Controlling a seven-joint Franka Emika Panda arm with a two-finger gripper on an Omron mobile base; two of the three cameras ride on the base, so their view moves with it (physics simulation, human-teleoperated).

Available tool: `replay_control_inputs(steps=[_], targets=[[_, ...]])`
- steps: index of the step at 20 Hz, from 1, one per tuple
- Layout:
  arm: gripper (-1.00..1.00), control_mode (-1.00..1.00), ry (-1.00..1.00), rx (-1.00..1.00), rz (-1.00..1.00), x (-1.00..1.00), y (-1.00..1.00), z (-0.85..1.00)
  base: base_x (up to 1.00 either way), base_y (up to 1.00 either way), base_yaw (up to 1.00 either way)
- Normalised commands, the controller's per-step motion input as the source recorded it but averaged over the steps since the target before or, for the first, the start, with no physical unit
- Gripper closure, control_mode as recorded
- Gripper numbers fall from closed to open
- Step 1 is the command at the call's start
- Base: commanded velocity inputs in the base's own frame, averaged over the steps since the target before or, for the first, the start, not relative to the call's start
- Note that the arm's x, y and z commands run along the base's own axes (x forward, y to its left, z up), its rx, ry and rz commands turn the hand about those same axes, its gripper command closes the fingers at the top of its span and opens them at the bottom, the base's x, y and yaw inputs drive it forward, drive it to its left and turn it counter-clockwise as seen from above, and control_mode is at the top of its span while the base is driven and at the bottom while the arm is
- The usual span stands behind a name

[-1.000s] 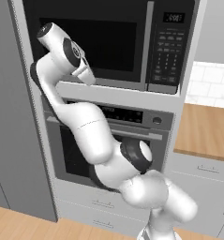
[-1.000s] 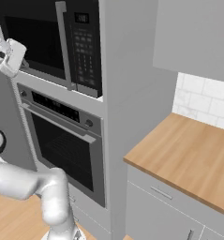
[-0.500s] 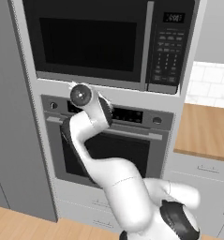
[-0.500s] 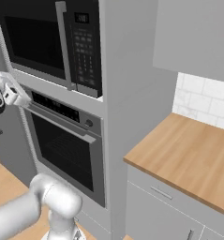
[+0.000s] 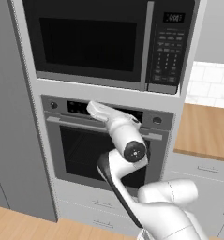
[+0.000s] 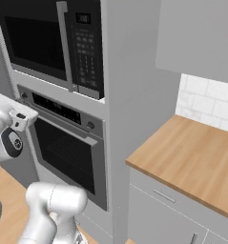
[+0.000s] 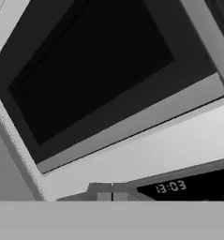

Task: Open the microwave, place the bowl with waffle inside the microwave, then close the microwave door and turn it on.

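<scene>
Arm low at the oven front, microwave shut above it

The microwave sits high in the tall cabinet, its microwave door closed flat, grey bar handle upright beside the keypad panel; below it the oven, clock lit; wooden counter off to the right; the gripper hangs before the oven's upper edge, fingers pressed together, holding nothing
</scene>
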Motion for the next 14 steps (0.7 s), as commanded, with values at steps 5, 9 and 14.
replay_control_inputs(steps=[5, 9, 14], targets=[[1.00, -1.00, -0.39, -0.09, -0.01, -0.83, -0.16, 0.92, 0.00, 0.00, 0.00], [1.00, -1.00, -0.11, 0.06, -0.15, -0.99, -0.44, 0.68, 0.00, 0.00, 0.00], [1.00, -1.00, 0.00, 0.27, -0.29, -0.98, -0.78, 0.48, 0.00, 0.00, 0.00]])
